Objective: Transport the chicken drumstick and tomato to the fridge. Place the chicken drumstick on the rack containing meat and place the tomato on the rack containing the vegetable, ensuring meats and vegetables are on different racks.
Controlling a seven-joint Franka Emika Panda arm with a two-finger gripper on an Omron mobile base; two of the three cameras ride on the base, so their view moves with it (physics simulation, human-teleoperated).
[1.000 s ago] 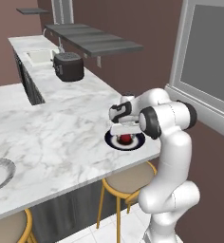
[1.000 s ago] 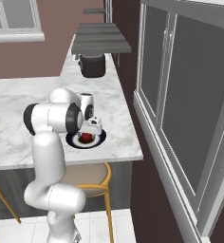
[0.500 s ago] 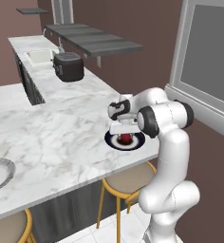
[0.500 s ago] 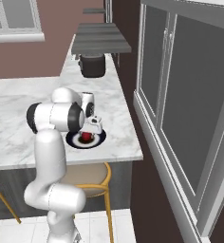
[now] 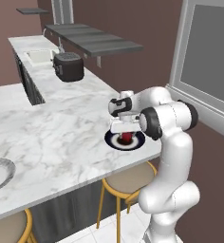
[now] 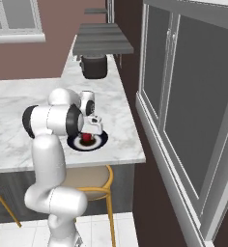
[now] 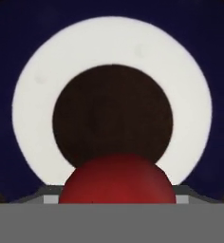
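Step in hand: tomato pickup. Tomato (image 5: 126, 137) is held just above the dark-rimmed plate (image 5: 113, 142) at centre frame, near the desk (image 5: 52, 133) edge. Hand (image 5: 124, 129) hangs right over it, fingers gripping. Next: lift straight, carry toward fridge.

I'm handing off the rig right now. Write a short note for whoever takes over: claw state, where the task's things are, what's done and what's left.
Claw: low over the plate at the counter's near right corner, straddling the tomato. In the hand view the tomato sits right at the claw; it is gripped.
Tomato: just above the plate, in the claw.
Done: nothing delivered yet.
Left: carry the tomato to the fridge's vegetable rack; then find the drumstick and put it on the meat rack.
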